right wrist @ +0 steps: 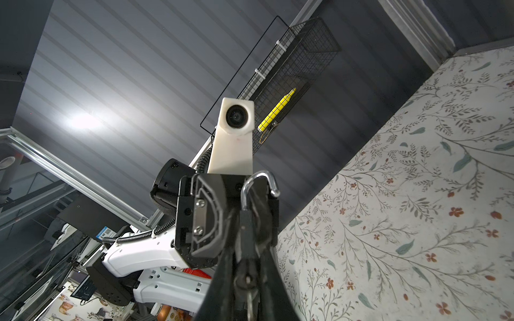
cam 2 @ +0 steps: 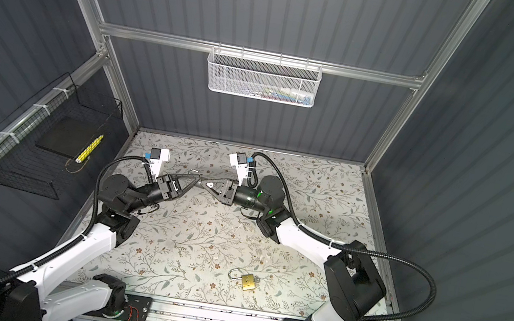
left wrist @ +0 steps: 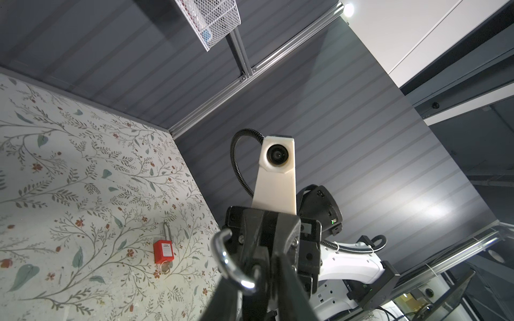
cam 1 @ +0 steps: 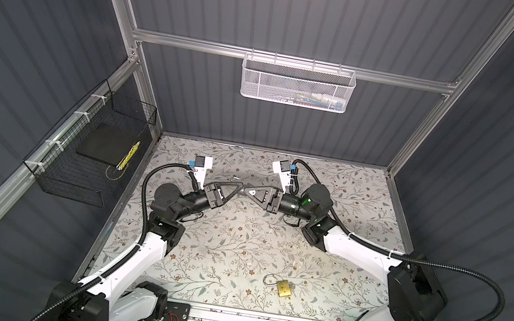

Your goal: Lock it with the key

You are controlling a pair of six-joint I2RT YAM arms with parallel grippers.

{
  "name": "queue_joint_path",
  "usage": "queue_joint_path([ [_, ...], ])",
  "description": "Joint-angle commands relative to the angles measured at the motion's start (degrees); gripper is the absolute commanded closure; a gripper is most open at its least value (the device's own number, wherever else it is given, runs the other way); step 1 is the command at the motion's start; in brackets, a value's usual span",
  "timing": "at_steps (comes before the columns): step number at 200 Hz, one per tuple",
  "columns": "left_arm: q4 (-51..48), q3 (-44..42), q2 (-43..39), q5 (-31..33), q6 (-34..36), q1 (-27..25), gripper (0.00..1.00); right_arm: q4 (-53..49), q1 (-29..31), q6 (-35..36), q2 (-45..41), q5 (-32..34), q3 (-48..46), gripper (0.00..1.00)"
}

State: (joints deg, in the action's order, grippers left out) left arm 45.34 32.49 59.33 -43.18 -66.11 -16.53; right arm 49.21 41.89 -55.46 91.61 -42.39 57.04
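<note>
Lock (right wrist: 247, 225), shackle open, is clamped in the right jaws over the bench's (cam 1: 234, 243) rear; whether the left jaws are open cannot be told.

The left arm (cam 1: 142, 255) and right arm (cam 1: 357, 254) have glossy white shells between black joints. A black ribbed hose (cam 1: 143, 191) runs along each. The wrists carry white camera mounts (left wrist: 275, 183). The triangular fingers (cam 1: 256, 194) are black. Two screws (right wrist: 199, 203) fix a silver plate (right wrist: 199, 216), and a green light (cam 1: 304, 202) glows.
</note>
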Motion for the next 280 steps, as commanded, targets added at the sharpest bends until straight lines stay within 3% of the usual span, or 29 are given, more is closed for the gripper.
queue_joint_path([
  [1,-2.36,0.50,-1.58,-0.73,1.78,-0.25,0.55,1.16,0.27,0.86,-0.51,0.43,1.15,1.00],
  [23,-6.37,1.20,-2.65,0.32,3.89,-0.18,0.32,0.59,-0.04,2.05,-1.88,1.50,0.05,1.00],
  [60,-14.18,2.67,-4.50,0.86,7.62,-0.19,0.18,-1.56,-1.49,3.67,-4.91,2.06,-2.39,1.00],
  [103,-16.95,2.93,-6.37,1.67,8.69,-0.12,0.15,-5.73,-3.14,6.51,-8.99,1.98,-5.80,1.00],
  [173,-23.27,7.44,-5.43,0.30,12.01,-0.16,0.16,-30.92,-2.80,23.73,-14.45,6.21,-5.08,1.00],
  [280,-24.20,6.63,-4.05,-1.73,12.82,-0.16,0.19,-33.04,0.03,25.60,-8.78,0.99,1.23,1.00],
])
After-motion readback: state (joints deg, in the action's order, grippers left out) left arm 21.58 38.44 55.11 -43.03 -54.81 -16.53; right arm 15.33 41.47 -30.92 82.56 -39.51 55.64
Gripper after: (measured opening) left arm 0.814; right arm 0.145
